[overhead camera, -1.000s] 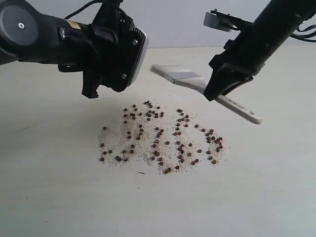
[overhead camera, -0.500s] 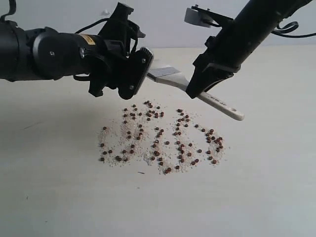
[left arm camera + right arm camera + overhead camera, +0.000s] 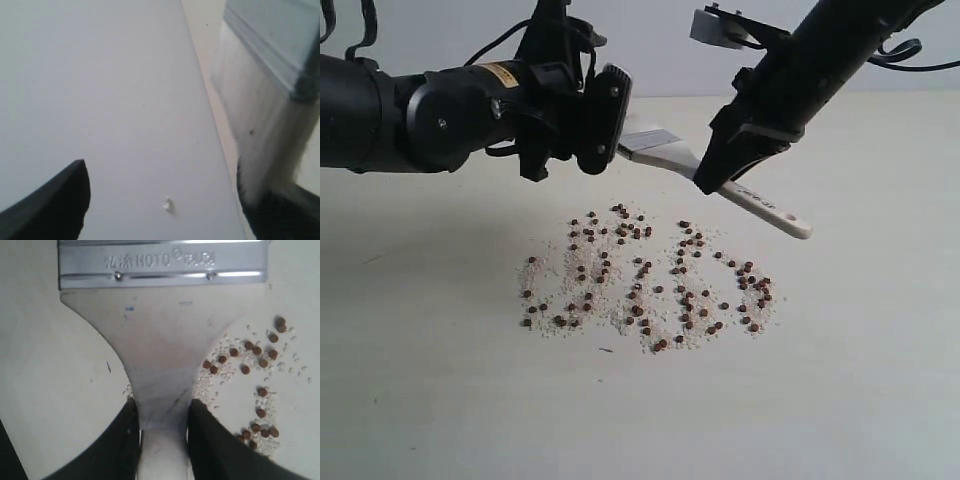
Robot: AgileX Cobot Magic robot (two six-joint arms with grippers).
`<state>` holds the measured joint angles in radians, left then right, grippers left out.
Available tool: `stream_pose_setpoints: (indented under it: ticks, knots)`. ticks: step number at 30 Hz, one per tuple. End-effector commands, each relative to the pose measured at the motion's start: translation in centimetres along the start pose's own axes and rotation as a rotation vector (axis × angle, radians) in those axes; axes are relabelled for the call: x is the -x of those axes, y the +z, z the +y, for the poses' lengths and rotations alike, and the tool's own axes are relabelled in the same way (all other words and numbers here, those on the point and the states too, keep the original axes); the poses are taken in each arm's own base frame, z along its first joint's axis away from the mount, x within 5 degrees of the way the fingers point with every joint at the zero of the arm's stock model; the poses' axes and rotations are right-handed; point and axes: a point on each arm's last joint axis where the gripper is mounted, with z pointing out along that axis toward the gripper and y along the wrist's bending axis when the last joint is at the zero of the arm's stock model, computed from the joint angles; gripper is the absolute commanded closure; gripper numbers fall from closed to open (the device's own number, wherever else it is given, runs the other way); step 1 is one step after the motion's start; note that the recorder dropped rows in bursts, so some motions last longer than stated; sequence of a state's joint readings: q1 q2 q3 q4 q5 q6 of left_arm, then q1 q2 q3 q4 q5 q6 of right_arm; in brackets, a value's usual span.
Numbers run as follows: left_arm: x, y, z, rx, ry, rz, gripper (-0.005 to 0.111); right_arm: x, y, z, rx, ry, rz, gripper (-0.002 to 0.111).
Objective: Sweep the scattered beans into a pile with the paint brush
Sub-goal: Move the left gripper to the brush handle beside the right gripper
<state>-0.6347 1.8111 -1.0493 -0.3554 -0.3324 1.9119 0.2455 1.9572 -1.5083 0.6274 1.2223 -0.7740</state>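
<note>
The beans [image 3: 640, 280] lie scattered on the table among whitish crumbs in a wide patch; no compact pile shows. My right gripper [image 3: 718, 172] is shut on the wooden handle of the paint brush [image 3: 665, 150] and holds it tilted above the patch's far side. In the right wrist view the fingers [image 3: 125, 440] clamp the handle of the paint brush [image 3: 162, 340] below its silver band, with beans [image 3: 255, 355] underneath. My left gripper [image 3: 605, 120] is open beside the brush head. In the left wrist view the cream bristles of the paint brush [image 3: 260, 125] stand against one finger [image 3: 280, 215].
The pale table [image 3: 440, 380] stretches around the patch on all sides. Black cables hang behind both arms near the back wall.
The right gripper has carried the brush left. The left arm has swung its open gripper to the brush head.
</note>
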Motion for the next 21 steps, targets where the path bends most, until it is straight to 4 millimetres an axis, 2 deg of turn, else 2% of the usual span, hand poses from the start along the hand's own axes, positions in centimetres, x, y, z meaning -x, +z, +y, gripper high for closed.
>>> stream_pose_setpoints:
  ticks: [1, 11, 21]
  knots:
    - [0.3, 0.0, 0.1, -0.007, -0.068, -0.009, 0.031, 0.3, -0.2, 0.1, 0.004, -0.016, -0.018, 0.108]
    - [0.6, -0.1, -0.7, -0.088, -0.03, -0.044, 0.031, 0.3, -0.2, 0.1, 0.004, -0.01, -0.018, 0.108]
    - [2.9, -1.1, 0.1, -0.091, 0.023, -0.113, 0.031, 0.1, -0.3, -0.1, -0.019, -0.012, 0.002, 0.108]
